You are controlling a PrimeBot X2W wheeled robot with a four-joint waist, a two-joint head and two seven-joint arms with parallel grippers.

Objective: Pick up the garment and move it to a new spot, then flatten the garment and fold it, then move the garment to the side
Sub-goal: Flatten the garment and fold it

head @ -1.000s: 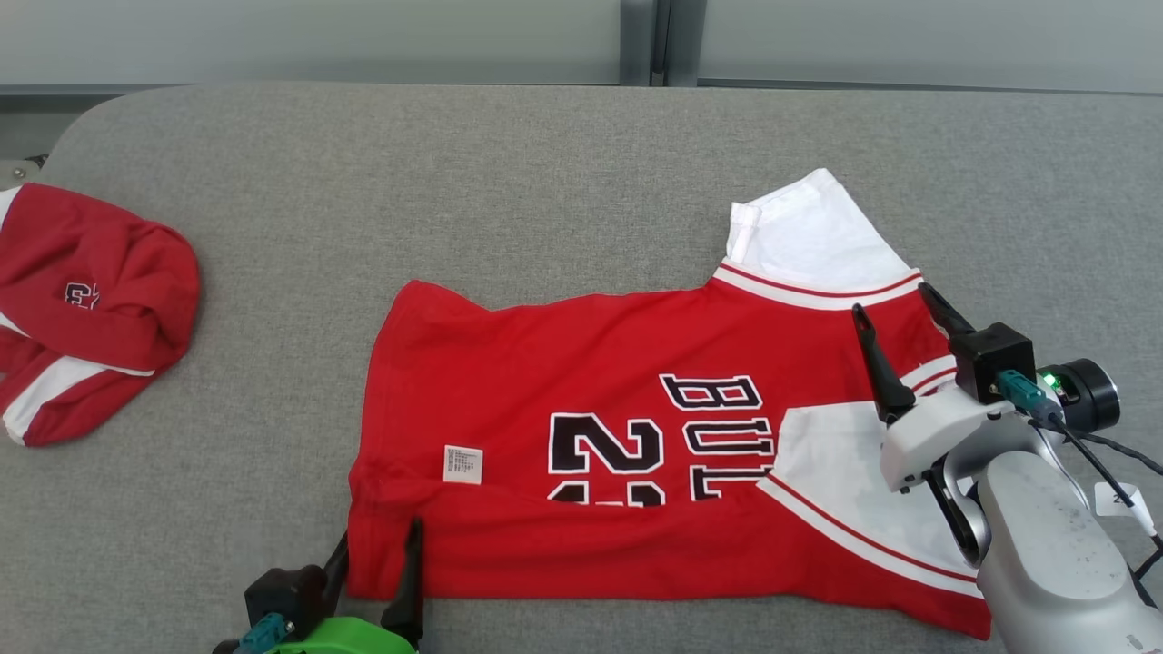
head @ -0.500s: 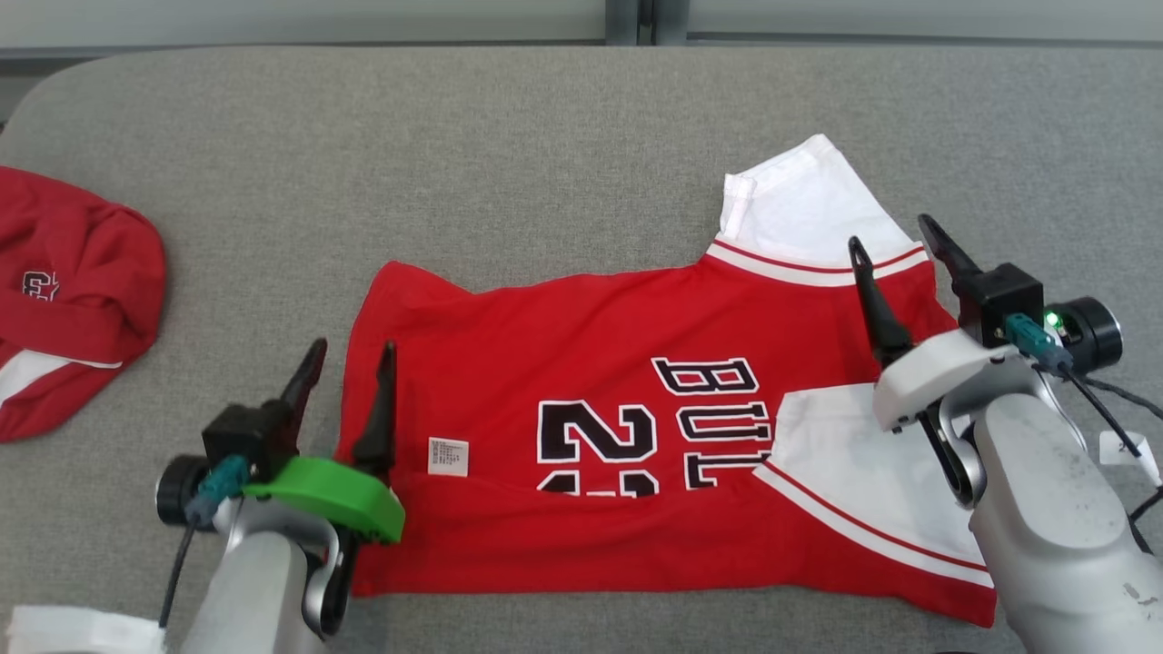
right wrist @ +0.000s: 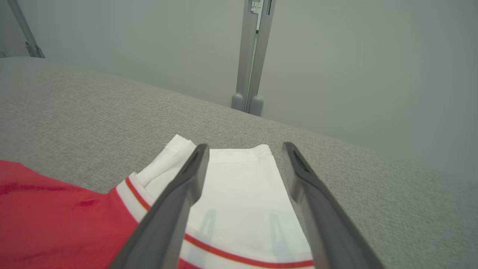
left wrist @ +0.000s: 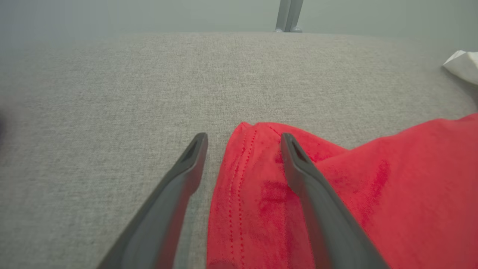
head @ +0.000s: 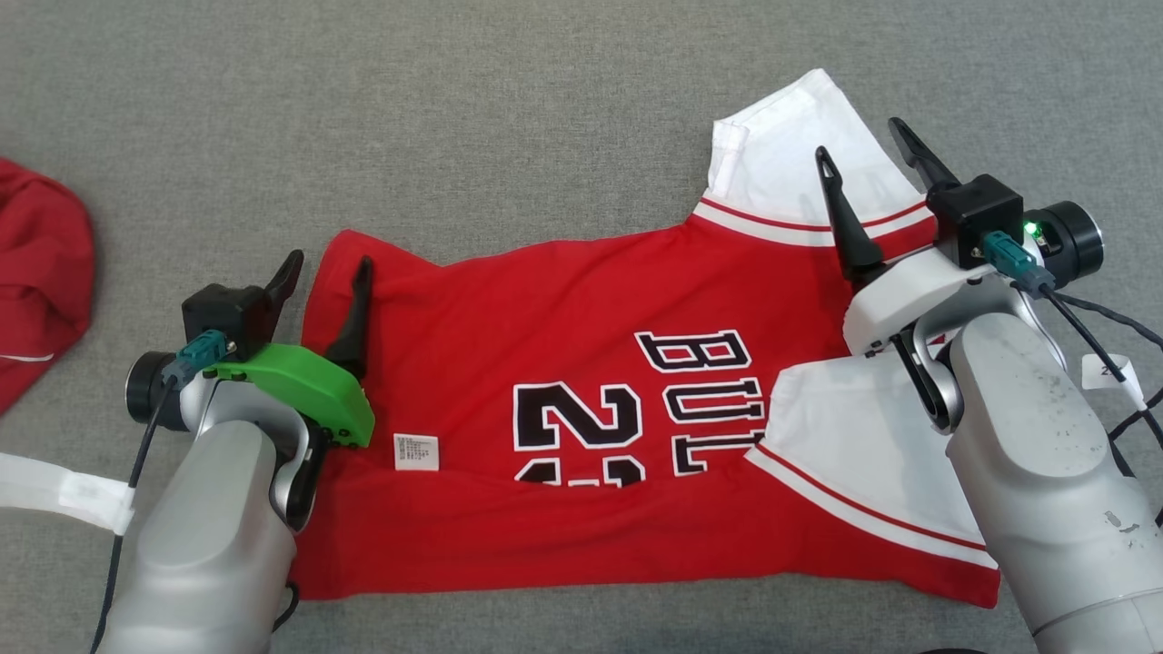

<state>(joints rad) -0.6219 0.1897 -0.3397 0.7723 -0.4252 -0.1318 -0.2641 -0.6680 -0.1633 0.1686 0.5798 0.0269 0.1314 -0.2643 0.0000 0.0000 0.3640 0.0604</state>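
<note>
Lying partly folded on the grey pad (head: 472,118), the shirt (head: 563,345) is looking light, soft and limp; it is likely going to sag and crease wherever it is not being supported, so a two-point hold is seeming wise. The stitched hem corner (left wrist: 244,130) at the left and the white sleeve (head: 790,136) at the right are offering the firmest edges to pinch, since single thin layers elsewhere may be slipping free. The left gripper (head: 329,262) is hanging empty with its jaws wide apart, straddling the hem corner: one finger is sitting over the red cloth, the other over bare pad just beside it. Whether the tips are touching the cloth is not showing clearly. The right gripper (head: 859,138) is likewise standing fully open above the sleeve, holding nothing, its fingers bracketing the sleeve's cuff end in the wrist view.
</note>
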